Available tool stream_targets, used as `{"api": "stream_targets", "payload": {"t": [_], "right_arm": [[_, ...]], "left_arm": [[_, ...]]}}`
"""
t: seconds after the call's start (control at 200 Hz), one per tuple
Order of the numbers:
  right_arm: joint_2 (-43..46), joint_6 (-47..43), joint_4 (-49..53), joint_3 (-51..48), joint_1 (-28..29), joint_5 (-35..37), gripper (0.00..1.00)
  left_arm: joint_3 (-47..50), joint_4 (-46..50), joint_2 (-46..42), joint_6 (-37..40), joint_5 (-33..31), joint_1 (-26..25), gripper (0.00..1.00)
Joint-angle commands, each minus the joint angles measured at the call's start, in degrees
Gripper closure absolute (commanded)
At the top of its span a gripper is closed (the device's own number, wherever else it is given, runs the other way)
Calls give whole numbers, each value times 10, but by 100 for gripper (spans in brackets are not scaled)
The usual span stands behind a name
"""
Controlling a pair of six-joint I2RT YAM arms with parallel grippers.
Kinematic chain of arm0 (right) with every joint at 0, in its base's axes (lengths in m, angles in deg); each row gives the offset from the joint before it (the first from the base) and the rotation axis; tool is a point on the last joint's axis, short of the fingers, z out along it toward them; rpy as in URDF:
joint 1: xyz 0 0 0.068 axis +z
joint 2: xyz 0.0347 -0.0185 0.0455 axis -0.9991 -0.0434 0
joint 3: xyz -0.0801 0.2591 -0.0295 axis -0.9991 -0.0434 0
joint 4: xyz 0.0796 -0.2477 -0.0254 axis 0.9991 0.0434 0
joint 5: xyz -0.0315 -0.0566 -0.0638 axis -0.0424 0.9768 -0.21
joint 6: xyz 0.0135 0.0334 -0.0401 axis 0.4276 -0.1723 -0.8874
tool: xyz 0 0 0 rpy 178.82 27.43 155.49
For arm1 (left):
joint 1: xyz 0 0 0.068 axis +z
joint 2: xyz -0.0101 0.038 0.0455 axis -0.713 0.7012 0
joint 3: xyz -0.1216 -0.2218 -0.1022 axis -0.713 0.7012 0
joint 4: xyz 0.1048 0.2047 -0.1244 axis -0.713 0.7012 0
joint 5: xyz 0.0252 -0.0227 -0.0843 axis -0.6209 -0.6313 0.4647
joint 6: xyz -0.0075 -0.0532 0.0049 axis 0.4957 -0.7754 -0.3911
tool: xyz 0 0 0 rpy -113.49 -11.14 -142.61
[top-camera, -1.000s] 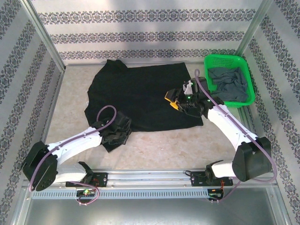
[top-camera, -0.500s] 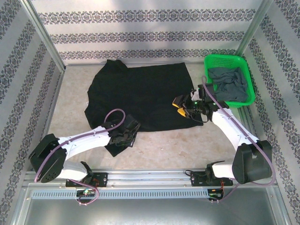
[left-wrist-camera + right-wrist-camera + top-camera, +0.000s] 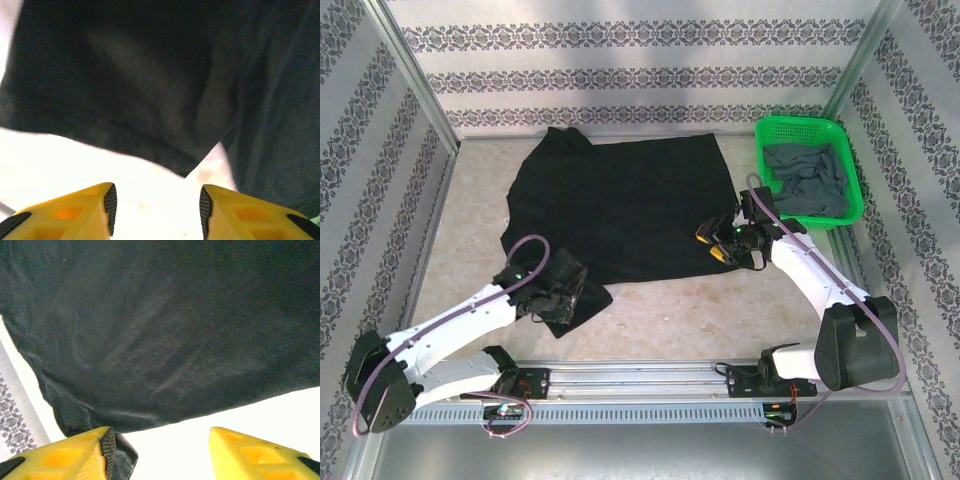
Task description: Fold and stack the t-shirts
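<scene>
The left claw (image 3: 156, 202) has just let go of the black t-shirt (image 3: 620, 205) at its near-left flap, jaws now apart and empty. The right claw (image 3: 160, 450), also apart, sits at the hem's near-right corner. The shirt lies spread mid-worktop (image 3: 660, 310), likely ready to fold; the grey t-shirt (image 3: 807, 178) waits in the basket (image 3: 798, 122).

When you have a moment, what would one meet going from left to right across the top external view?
left gripper → right gripper → green basket, holding the grey t-shirt. The black t-shirt spans both grippers, so it is left out.
</scene>
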Motion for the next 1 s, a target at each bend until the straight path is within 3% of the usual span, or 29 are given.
{"api": "stream_targets", "payload": {"t": [0.0, 0.19, 0.325, 0.5, 0.689, 0.994], "right_arm": [[-16, -17, 12, -4, -14, 43, 48], [-77, -44, 15, 19, -30, 71, 52], [-107, -42, 24, 25, -50, 79, 53], [-112, -37, 38, 22, -75, 101, 51], [-114, -30, 44, 9, -91, 117, 51], [-182, -23, 35, 45, -94, 137, 58]], "left_arm": [[-23, 65, -16, 162, -17, 100, 53], [9, 28, 18, 326, -15, 274, 60], [55, -42, 40, 389, 24, 358, 57], [57, -75, 94, 467, 45, 415, 54], [75, -197, 117, 498, 82, 450, 52], [69, -236, 186, 541, 89, 467, 65]]}}
